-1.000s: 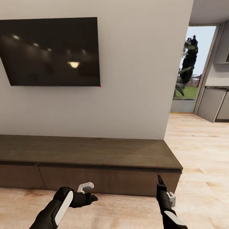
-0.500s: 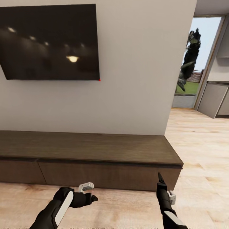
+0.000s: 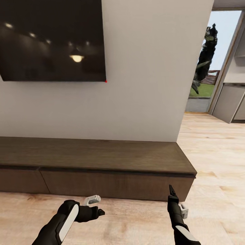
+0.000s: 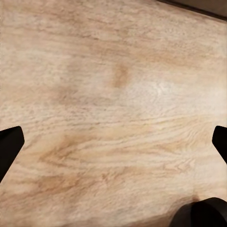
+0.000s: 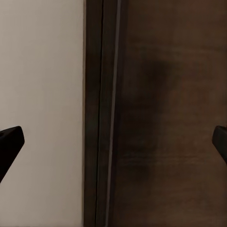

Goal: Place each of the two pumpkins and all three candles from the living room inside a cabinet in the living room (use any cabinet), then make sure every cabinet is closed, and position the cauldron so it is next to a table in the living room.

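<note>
I stood facing the long low dark-brown wood cabinet, which ran along the foot of the pale grey wall, its handle-less drawer fronts all flush and shut. Compared with a second ago, the whole head view had slid: the big black wall-mounted television screen sat higher, with its top edge cut off, and the cabinet's top sat a little higher too, so it was my head or trunk that had shifted, not the furniture. My arms held the same places in the view as before. My left gripper hung low over the light wood-grain floor, just in front of the cabinet's front; in the left wrist view its two dark fingertips showed at opposite edges with bare floor between them, so that jaw was spread wide and held nothing. My right gripper pointed up at the cabinet's right end, near its front corner; in the right wrist view its fingertips also stood far apart, empty, aimed at the cabinet's dark wood beside the pale wall. To the right, the floor ran on to a bright doorway with a dark plant and grass outside.
</note>
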Robot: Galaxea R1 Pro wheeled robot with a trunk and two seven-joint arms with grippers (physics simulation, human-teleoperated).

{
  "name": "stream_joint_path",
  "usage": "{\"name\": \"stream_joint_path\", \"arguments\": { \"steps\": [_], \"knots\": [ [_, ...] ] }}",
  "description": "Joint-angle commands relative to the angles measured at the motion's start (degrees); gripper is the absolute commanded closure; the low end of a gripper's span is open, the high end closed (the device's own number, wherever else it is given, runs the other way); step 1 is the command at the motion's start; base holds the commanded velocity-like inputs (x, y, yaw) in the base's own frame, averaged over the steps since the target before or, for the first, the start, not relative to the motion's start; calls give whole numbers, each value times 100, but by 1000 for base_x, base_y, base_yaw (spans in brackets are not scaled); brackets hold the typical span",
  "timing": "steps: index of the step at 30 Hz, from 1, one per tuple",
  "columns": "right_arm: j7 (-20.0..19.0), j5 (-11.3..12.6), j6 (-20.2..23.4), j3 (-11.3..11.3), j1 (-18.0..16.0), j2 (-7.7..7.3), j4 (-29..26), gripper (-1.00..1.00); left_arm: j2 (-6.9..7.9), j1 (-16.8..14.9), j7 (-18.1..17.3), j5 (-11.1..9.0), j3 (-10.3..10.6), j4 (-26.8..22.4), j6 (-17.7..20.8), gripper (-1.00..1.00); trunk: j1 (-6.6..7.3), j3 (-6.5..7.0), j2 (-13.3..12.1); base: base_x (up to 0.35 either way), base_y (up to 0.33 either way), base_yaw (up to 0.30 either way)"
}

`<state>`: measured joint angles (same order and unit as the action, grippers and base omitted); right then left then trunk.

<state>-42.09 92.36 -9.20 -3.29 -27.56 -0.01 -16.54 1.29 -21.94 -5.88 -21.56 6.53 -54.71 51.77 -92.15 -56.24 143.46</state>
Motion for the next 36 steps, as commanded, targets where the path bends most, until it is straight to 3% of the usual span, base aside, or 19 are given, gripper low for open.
{"name": "stream_joint_path", "arguments": {
  "steps": [1,36],
  "knots": [
    [-26,14,-3,-5,-4,1,4,-100,2,-3,-44,47,13,-4,12,-100,1,-6,2,21,0,0],
    [-36,9,-4,-5,-4,1,-5,-100,-5,-3,-44,55,39,-5,8,-100,1,-6,2,124,0,0]
  ]
}}
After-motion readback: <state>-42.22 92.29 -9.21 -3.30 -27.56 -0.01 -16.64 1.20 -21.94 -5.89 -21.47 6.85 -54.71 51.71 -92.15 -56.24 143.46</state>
